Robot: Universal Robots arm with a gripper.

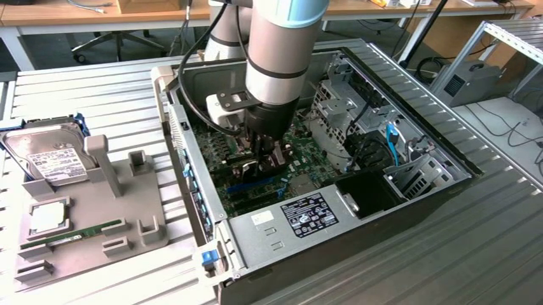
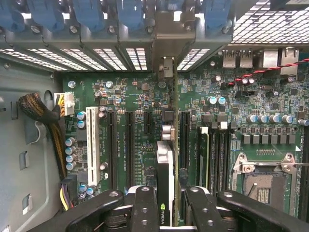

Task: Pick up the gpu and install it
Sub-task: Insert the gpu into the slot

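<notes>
Inside the open black and silver computer case point(image 1: 271, 244), which lies on its side on the slatted metal desk point(image 1: 93, 101), a green motherboard point(image 2: 145, 92) covers the floor. It carries 1 white expansion slot point(image 2: 91, 145), several black slots beside it and a silver processor socket point(image 2: 260, 181). A perforated silver drive cage point(image 1: 335, 108) and a blue cable point(image 1: 392, 143) sit toward the exterior view's right side of the case. A braided bundle of yellow and black wires point(image 2: 34, 106) runs along the grey case wall.

On the exterior view's left, apart from the case, a grey moulded fixture tray point(image 1: 127, 210) holds 3 parts. These are a boxy silver hard drive with a white label point(image 1: 47, 155), a flat square silver part point(image 1: 47, 216) and a slim green RAM stick point(image 1: 72, 234).

The arm reaches straight down into the case, and its black pincer point(image 1: 263, 162) is clamped on the thin dark gpu point(image 2: 164, 164), 1 finger point(image 2: 145, 208) pressed on each flat side. The card stands on edge over the motherboard, among the black slots. Its long axis runs parallel to those slots. Its grey metal bracket end point(image 2: 166, 65) points toward the row of blue clips point(image 2: 91, 12) on the case's slot panel, and the opposite end sits inside the pincer. Whether its lower edge is seated in a slot cannot be told.
</notes>
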